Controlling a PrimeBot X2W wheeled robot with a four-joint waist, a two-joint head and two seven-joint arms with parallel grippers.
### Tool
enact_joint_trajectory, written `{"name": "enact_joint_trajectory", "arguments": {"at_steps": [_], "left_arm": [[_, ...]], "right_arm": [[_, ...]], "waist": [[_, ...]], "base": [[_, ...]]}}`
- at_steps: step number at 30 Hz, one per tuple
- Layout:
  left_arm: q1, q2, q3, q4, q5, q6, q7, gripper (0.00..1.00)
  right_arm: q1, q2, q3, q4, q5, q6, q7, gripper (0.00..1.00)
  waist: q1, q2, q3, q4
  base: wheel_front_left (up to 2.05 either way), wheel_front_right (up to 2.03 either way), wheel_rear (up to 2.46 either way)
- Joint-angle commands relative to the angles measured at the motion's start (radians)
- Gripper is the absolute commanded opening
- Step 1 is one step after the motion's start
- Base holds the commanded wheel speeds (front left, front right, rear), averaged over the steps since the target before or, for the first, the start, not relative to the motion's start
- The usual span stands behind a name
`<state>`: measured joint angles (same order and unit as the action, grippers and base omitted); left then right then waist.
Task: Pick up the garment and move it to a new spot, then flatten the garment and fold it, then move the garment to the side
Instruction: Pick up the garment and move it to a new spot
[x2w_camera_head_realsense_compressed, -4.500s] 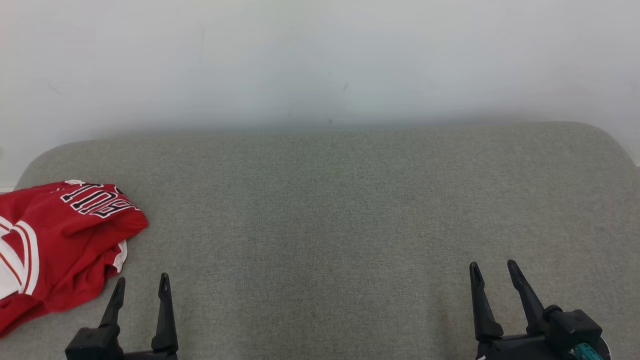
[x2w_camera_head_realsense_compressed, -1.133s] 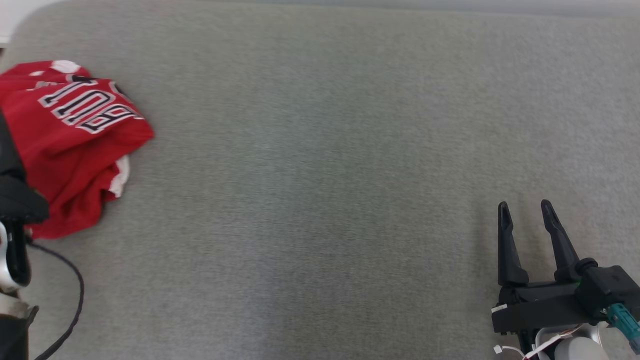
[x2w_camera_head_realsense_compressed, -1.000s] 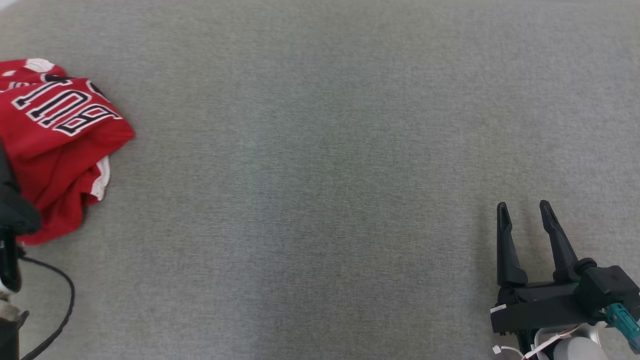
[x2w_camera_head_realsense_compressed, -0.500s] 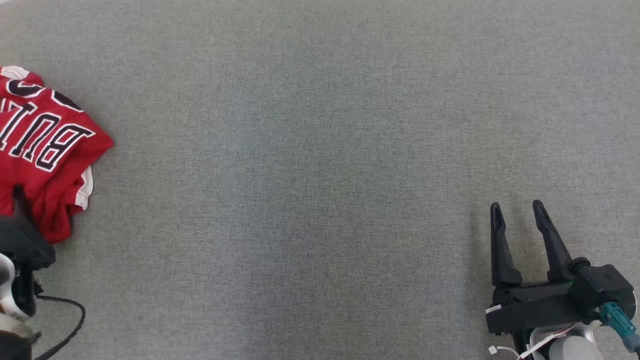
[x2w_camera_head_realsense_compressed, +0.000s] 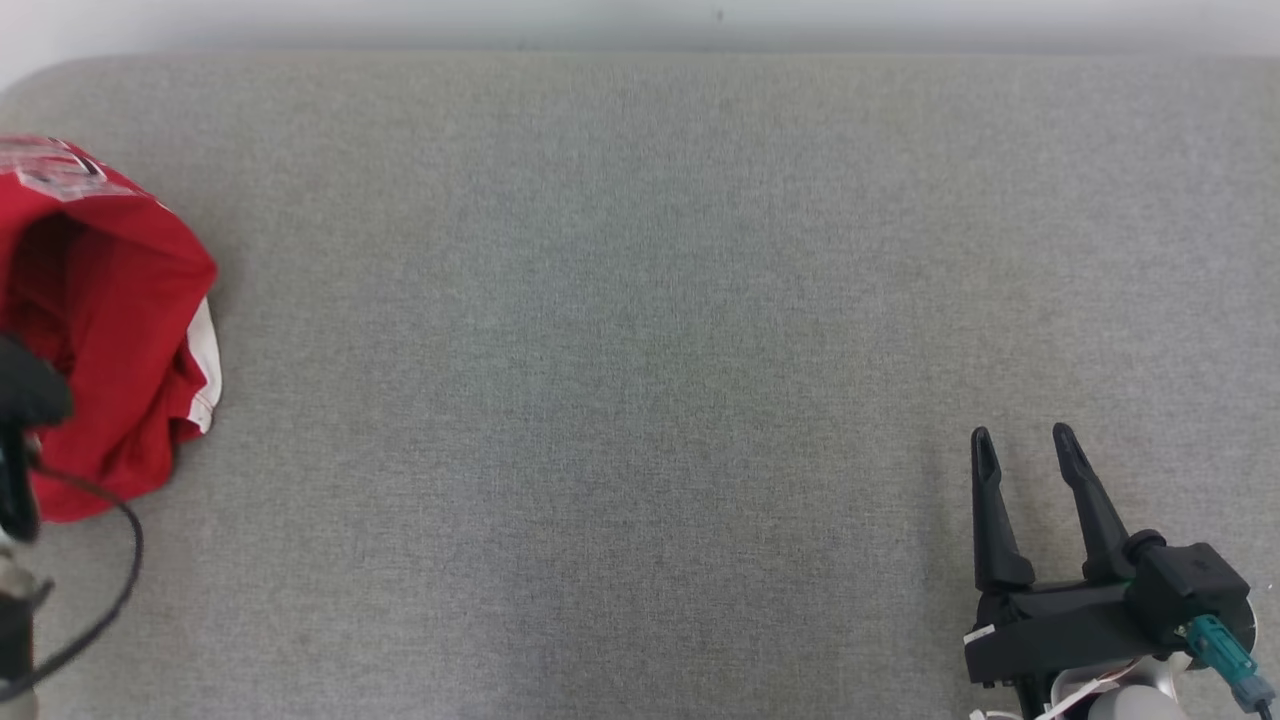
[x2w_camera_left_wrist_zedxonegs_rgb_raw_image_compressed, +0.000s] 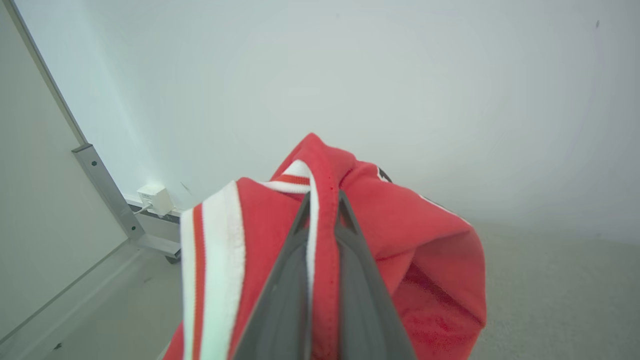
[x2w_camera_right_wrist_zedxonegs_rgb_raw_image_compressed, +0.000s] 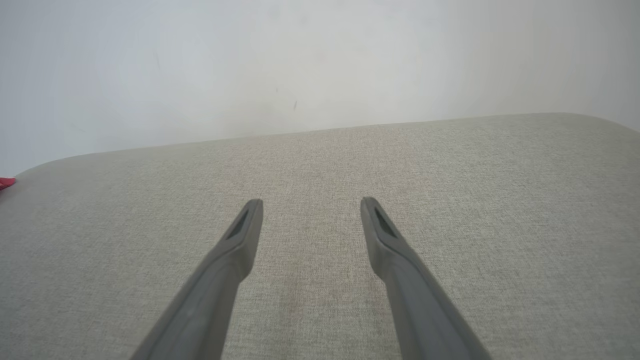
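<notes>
The garment (x2w_camera_head_realsense_compressed: 110, 300) is a red jersey with white and red trim, bunched up at the far left of the grey padded surface (x2w_camera_head_realsense_compressed: 640, 350). In the left wrist view my left gripper (x2w_camera_left_wrist_zedxonegs_rgb_raw_image_compressed: 322, 197) is shut on a fold of the garment (x2w_camera_left_wrist_zedxonegs_rgb_raw_image_compressed: 400, 235), which drapes down both sides of the fingers and hangs raised. In the head view the dark wrist of my left arm (x2w_camera_head_realsense_compressed: 25, 400) covers part of the cloth. My right gripper (x2w_camera_head_realsense_compressed: 1020, 445) stands open above the surface at the lower right, fingers (x2w_camera_right_wrist_zedxonegs_rgb_raw_image_compressed: 245, 225) apart with nothing between them. A red tip of the garment (x2w_camera_right_wrist_zedxonegs_rgb_raw_image_compressed: 5, 183) shows at the far left.
A white wall (x2w_camera_head_realsense_compressed: 640, 20) runs behind the surface's far edge. A black cable (x2w_camera_head_realsense_compressed: 120, 560) loops from my left arm. Past the surface's left end stand a metal frame leg (x2w_camera_left_wrist_zedxonegs_rgb_raw_image_compressed: 105, 195) and a small white box (x2w_camera_left_wrist_zedxonegs_rgb_raw_image_compressed: 155, 197) on the wall.
My left gripper has shut on a fold of the garment and raised it, so the cloth bunches and its lettering has turned away. The head camera has shifted. The right gripper stays open.
</notes>
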<state>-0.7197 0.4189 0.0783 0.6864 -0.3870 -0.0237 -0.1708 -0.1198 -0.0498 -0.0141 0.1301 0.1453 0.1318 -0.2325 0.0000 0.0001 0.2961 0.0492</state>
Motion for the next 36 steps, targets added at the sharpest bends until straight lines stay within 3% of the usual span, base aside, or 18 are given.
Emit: {"name": "enact_joint_trajectory", "arguments": {"at_steps": [1,7,11,15,18,27,32,36], "left_arm": [[-0.026,0.010,0.001,-0.027,0.006,-0.006,-0.020,0.00],[-0.096,0.002,-0.032,-0.182,0.013,-0.028,-0.045,0.00],[-0.143,-0.025,-0.081,-0.310,0.029,-0.032,-0.004,0.00],[-0.191,-0.063,-0.150,-0.423,0.043,-0.038,0.060,0.00],[-0.236,-0.123,-0.227,-0.500,0.046,-0.049,0.112,0.00],[-0.275,-0.267,-0.363,-0.508,0.029,-0.058,0.149,0.00],[-0.215,-0.300,-0.387,-0.477,0.016,-0.047,0.127,0.00],[-0.157,-0.307,-0.387,-0.466,-0.001,-0.035,0.112,0.00]], "right_arm": [[0.010,-0.001,0.004,0.007,0.013,-0.002,-0.008,1.00],[0.018,-0.001,0.021,0.048,0.048,-0.002,-0.022,1.00],[0.021,-0.001,0.034,0.078,0.077,-0.002,-0.029,1.00],[0.017,-0.001,0.047,0.103,0.099,-0.002,-0.032,1.00],[0.016,-0.001,0.050,0.109,0.123,-0.002,-0.033,1.00],[0.017,-0.001,0.056,0.112,0.153,-0.002,-0.032,1.00],[0.021,-0.001,0.052,0.108,0.153,-0.002,-0.032,1.00],[0.031,-0.001,0.041,0.106,0.144,-0.002,-0.032,1.00]], "waist": [[0.0000,-0.0001,-0.027,0.002],[0.0000,-0.0001,-0.079,-0.028],[0.0000,-0.0001,-0.107,-0.068],[0.0000,-0.0001,-0.123,-0.122],[0.0000,-0.0001,-0.130,-0.182],[0.0000,-0.0001,-0.135,-0.327],[0.0000,-0.0001,-0.133,-0.384],[0.0000,-0.0001,-0.130,-0.391]], "base": [[0.00,0.00,0.00],[0.00,0.00,0.00],[0.00,0.00,0.00],[0.00,0.00,0.00],[0.00,0.00,0.00],[0.00,0.00,0.00],[0.00,0.00,0.00],[0.00,0.00,0.00]]}}
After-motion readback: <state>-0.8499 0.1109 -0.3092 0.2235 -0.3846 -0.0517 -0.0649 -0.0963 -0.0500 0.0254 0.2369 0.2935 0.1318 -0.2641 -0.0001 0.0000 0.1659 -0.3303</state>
